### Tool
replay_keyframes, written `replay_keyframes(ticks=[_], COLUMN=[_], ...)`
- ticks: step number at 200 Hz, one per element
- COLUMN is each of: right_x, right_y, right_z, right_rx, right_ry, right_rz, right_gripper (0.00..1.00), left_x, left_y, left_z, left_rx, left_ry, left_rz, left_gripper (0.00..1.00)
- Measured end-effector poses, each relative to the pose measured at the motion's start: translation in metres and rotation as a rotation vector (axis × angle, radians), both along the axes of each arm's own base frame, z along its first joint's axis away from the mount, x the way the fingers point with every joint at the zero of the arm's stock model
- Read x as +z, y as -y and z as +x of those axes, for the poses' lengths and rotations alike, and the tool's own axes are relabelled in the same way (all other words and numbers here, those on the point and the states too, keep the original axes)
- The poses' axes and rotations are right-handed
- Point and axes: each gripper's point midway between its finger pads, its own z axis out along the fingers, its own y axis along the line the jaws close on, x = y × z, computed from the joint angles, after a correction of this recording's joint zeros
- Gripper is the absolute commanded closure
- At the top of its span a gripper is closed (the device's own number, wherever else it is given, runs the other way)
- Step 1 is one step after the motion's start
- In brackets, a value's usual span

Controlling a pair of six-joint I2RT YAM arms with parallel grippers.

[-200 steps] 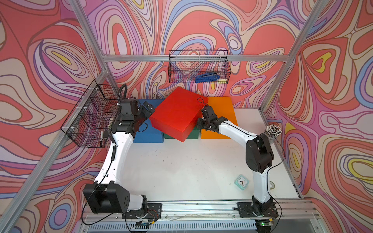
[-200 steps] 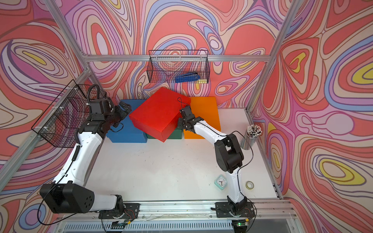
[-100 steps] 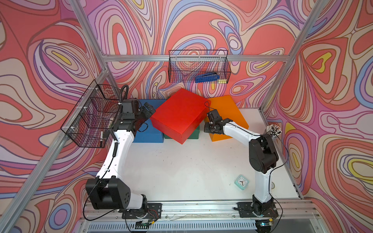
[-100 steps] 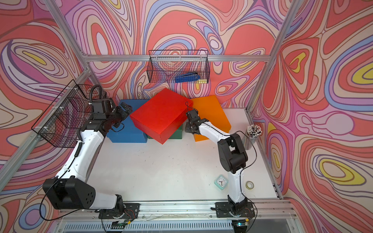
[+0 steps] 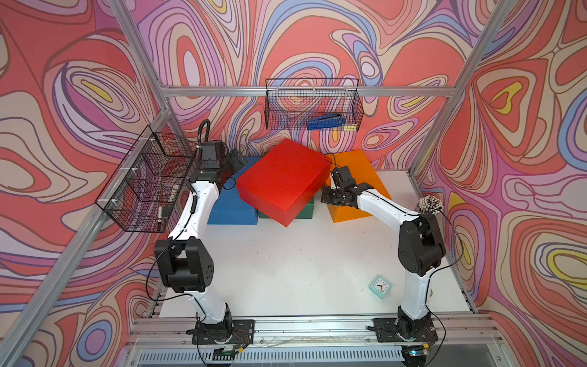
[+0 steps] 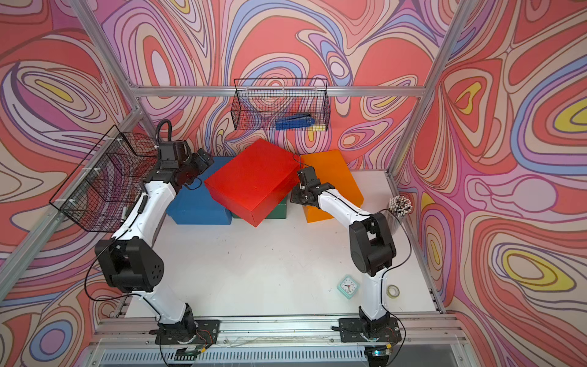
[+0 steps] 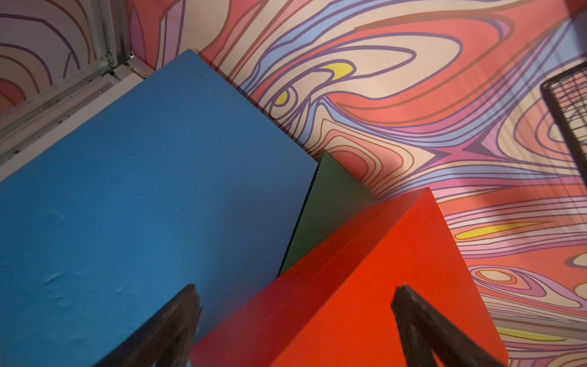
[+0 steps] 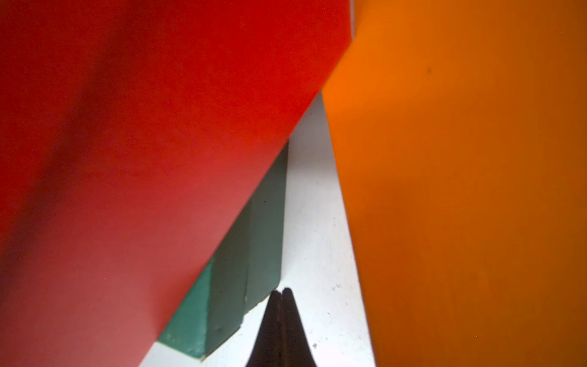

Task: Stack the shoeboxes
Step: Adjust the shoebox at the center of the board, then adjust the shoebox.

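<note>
White counter (image 5: 286, 270), boxed in by swirl-patterned walls. Items sit along its back edge.

- Blue shoebox (image 5: 233, 206): back-left corner, flat on the counter, long axis front to back.
- Green shoebox (image 5: 305, 211): just beside the blue one, toward the middle, and mostly covered. What shows runs front to back.
- Red shoebox (image 5: 282, 178): on top of the green one, turned diagonally (long axis back-right to front-left). One corner juts past the green front face. Level or tipped cannot be told.
- Orange shoebox (image 5: 362, 168): past the green one, with a strip of bare counter between. Long axis front to back, near end swung slightly toward the right edge.
- Left claw (image 7: 295, 289): spread wide above the blue lid, with a red corner between its fingers. Contact cannot be told.
- Right claw (image 8: 282, 295): pressed together, holding nothing, above the gap between green and orange.
</note>
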Motion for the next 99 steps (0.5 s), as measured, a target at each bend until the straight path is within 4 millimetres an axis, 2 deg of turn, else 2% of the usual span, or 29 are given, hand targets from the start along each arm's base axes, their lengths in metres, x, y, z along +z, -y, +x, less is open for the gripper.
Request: replay_keyframes(ticks=[19, 46, 68, 99], right_x=[0.021, 0.049, 0.049, 0.03], right_y=[-0.008, -0.021, -0.029, -0.038], right_z=[0.008, 0.03, 0.048, 0.071], right_rx=[0.013, 0.024, 0.03, 0.037], right_ry=[0.039, 0.106, 0.124, 0.111], right_rz=[0.037, 0.079, 0.085, 0.064], right_gripper=[1.0, 1.0, 1.0, 1.0], left_x=[-0.012, -0.021, -0.023, -0.04], left_y=[0.005, 0.014, 0.024, 0.04], left_z=[0.011, 0.013, 0.014, 0.006], left_rx=[-0.027, -0.068, -0.098, -0.13], left_ry=[-0.017, -0.031, -0.023, -0.053], left_rz=[-0.02, -0.064, -0.094, -0.14], left_gripper=[0.07, 0.07, 0.07, 0.07])
